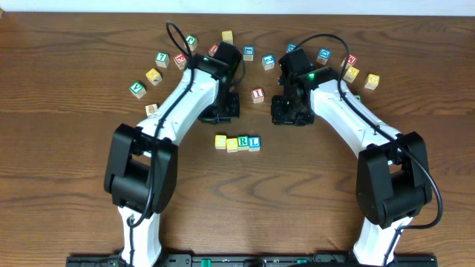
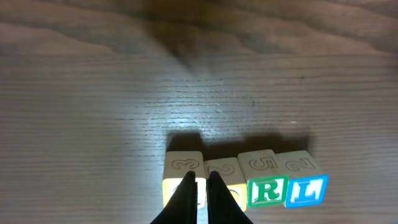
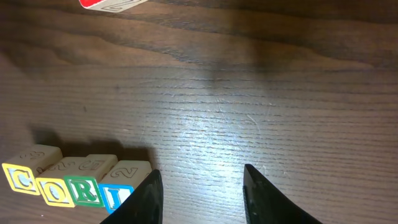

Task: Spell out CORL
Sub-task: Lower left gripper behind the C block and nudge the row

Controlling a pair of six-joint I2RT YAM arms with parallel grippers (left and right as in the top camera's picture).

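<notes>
A: Since the word has to read in order from the robot's side, where do the four blocks sit?
B: They lie in one tight line on the wooden table (image 1: 59,185), between the two arms: yellow C cube (image 3: 22,178), yellow O cube (image 3: 56,191), green R cube (image 3: 85,191), blue L cube (image 3: 118,196), each touching its neighbour. I judge the spelling done, or one nudge short of done
A: Why does the left gripper sit so close to them?
B: The left gripper (image 2: 200,198) is clenched, tips pressed together with nothing between them. It hangs low, just behind the seam where C meets O. Closed like that it makes a single blunt poker, which suits squaring up a row better than pinching would. Whether it touches the blocks I cannot tell
A: And the right one?
B: The right gripper (image 3: 202,198) is released, its jaws apart over bare wood, grasping nothing, just beside the L end. Open and off to that side, it hides no letter and cannot drag the L out of line
A: What about the leftovers?
B: The spare letter cubes (image 1: 154,75) curve round the far side, well apart from the word. One red cube (image 3: 109,3) shows at the top edge of the right wrist view. Kept that far off, they leave the word unambiguous
</notes>
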